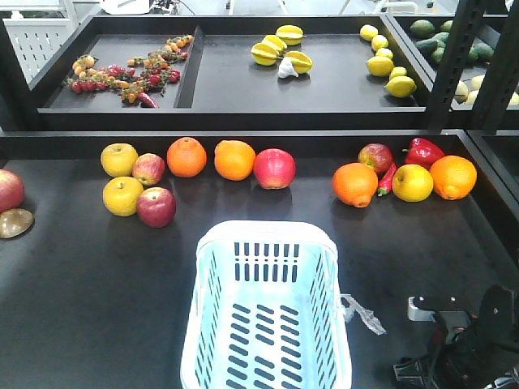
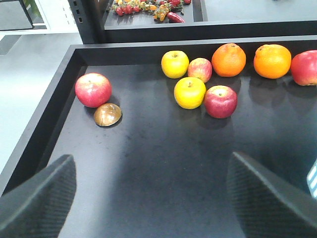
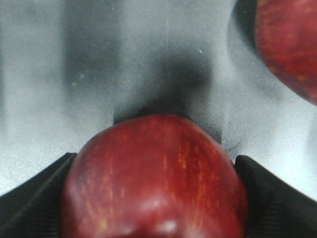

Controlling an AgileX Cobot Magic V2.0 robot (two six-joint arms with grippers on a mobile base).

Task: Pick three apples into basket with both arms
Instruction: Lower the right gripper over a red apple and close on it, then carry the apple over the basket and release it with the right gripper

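Only the left wrist view shows the left gripper: textured black fingers spread wide, nothing between them. Far left of the basket lies a lone red apple. Beyond the basket's left corner, a dark red apple sits just beside a yellow apple. The basket is pale blue slotted plastic, rectangular, holding no fruit. Right of the basket, the front view shows only the right arm. The right wrist view alone shows the right gripper closed against both flanks of a glossy streaked apple; its place relative to the basket cannot be told.
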